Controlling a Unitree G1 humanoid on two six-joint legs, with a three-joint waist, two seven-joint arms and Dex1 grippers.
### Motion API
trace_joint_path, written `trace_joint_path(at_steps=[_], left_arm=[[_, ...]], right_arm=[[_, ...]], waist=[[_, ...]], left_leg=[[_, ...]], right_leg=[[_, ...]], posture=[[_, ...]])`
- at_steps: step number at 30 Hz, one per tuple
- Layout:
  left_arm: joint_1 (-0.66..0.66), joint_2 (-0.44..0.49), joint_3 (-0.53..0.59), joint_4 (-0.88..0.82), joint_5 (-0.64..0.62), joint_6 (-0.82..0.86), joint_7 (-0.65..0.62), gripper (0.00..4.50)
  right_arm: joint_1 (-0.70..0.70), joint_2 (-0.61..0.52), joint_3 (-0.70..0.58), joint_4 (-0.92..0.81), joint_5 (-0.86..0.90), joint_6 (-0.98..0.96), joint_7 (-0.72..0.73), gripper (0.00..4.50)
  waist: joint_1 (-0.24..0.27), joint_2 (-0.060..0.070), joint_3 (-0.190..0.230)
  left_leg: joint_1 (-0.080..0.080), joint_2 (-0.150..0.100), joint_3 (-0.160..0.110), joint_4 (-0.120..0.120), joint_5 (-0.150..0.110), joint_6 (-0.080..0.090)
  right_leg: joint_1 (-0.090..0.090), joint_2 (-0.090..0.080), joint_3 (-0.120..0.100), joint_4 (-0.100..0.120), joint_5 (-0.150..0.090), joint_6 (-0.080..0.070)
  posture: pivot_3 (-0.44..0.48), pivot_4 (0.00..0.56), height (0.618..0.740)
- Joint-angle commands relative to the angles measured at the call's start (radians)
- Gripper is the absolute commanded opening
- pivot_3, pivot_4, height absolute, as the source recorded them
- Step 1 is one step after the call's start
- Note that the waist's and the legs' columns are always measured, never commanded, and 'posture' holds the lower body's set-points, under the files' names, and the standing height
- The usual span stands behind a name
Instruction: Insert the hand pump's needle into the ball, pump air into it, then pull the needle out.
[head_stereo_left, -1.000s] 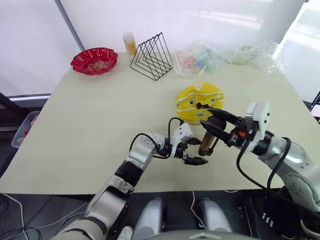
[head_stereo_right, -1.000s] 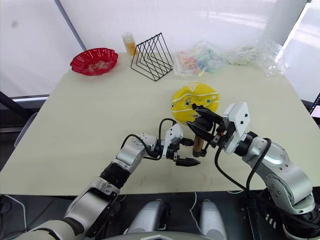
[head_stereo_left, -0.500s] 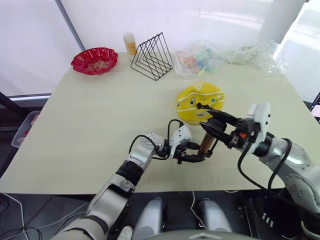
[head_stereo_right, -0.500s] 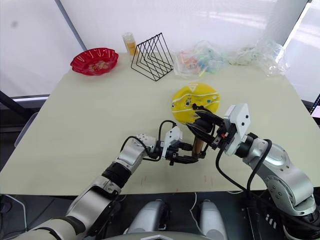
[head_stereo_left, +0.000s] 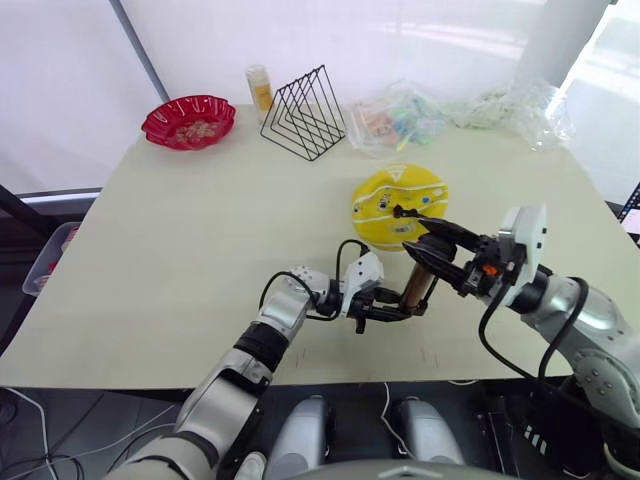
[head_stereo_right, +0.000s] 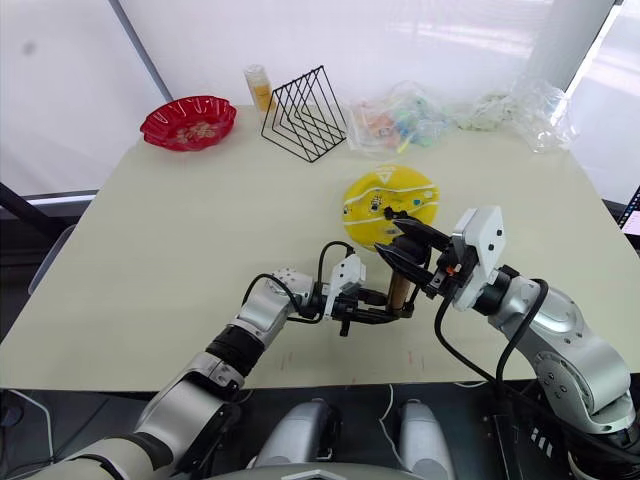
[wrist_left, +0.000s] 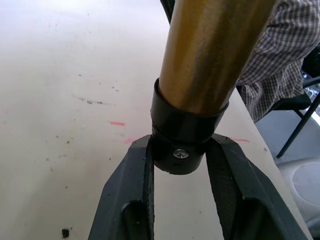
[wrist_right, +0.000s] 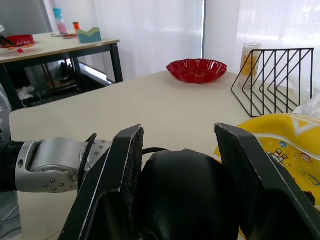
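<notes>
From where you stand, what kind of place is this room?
Probably an indoor lab or test room. A large plain table stands before white curtains, and a second work table with small items stands nearby. A person's checked sleeve shows beside the table.

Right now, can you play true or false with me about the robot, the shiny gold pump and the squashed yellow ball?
1. The left gripper has its fingers around the black bottom cap of the shiny gold hand pump. True.
2. The flat yellow rubber ball sits inside the red scalloped bowl. False: it lies on the table, far from the bowl.
3. The right gripper holds the pump's black handle. True.
4. The black wire rack lies tipped over. False: it stands upright.
</notes>
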Motion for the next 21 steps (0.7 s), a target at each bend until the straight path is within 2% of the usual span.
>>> trace_joint_path(at_steps=[1, 16, 21], left_arm=[[-0.013, -0.011, 0.033, 0.010, -0.009, -0.025, 0.006, 1.00], [-0.010, -0.037, 0.035, 0.096, 0.028, -0.198, 0.005, 1.00], [-0.020, -0.069, 0.011, 0.161, 0.069, -0.243, 0.026, 1.00]], right_arm=[[0.006, -0.001, -0.031, -0.051, 0.013, -0.014, 0.008, 1.78], [0.040, 0.002, -0.093, -0.041, 0.096, 0.002, 0.013, 1.78], [0.074, -0.018, -0.103, -0.021, 0.064, -0.015, 0.057, 1.78]], waist=[[0.000, 0.000, 0.000], [0.000, 0.000, 0.000], [0.001, 0.000, 0.000]], left_leg=[[0.000, 0.000, 0.000, 0.000, 0.000, 0.000], [0.000, 0.000, 0.000, 0.000, 0.000, 0.000], [0.000, 0.000, 0.000, 0.000, 0.000, 0.000]], right_leg=[[0.000, 0.000, 0.000, 0.000, 0.000, 0.000], [0.000, 0.000, 0.000, 0.000, 0.000, 0.000], [0.000, 0.000, 0.000, 0.000, 0.000, 0.000]], posture=[[0.000, 0.150, 0.737], [0.000, 0.150, 0.737], [0.000, 0.150, 0.737]])
